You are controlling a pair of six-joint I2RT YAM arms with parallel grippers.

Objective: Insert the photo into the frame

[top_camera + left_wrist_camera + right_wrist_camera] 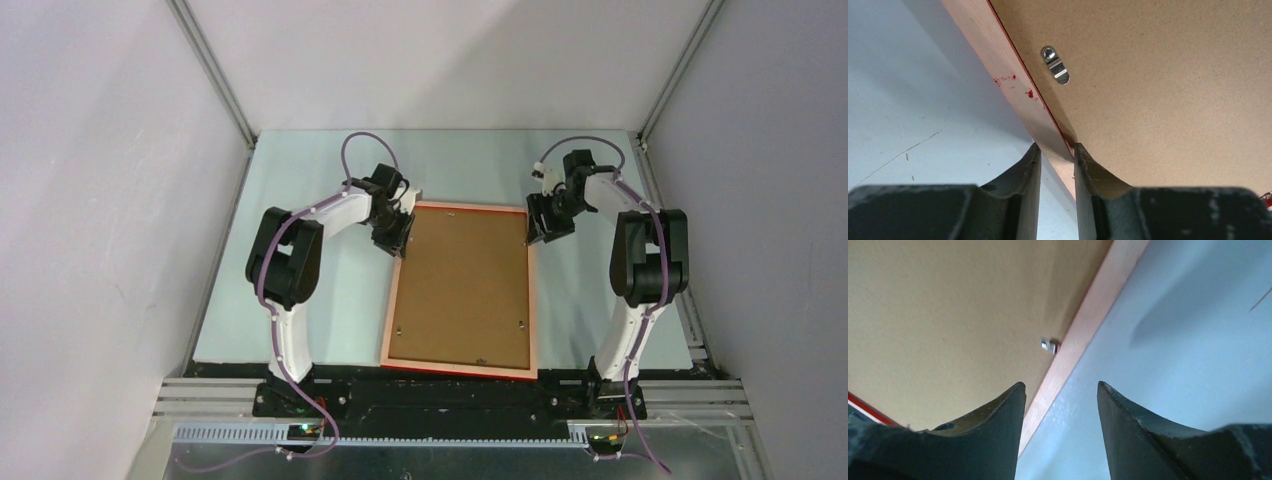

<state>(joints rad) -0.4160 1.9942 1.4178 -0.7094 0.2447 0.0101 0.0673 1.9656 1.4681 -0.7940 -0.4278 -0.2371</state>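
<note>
**Frame** (393, 305): lies face down on the table (300, 300), pale wood back uppermost, with a thin red edge along its near side.

**Backing board** (465, 285): brown, seated inside the frame and filling it.

**Photo:** not in view. Whether it lies under the board cannot be told.

**Turn clips:** one (1057, 65) sits just inside the frame's left rail, another (1048, 345) against its right rail.

**Left gripper** (396, 238): at the frame's far left corner, jaws narrow and pinched on the left rail.

**Right gripper** (541, 230): at the frame's far right corner, jaws parted astride the right rail, holding nothing.

**Step, as judged:** work on the frame's back, with the left steadying it.

**Next move calls for:** the right jaws to close on the frame's right rail.
</note>
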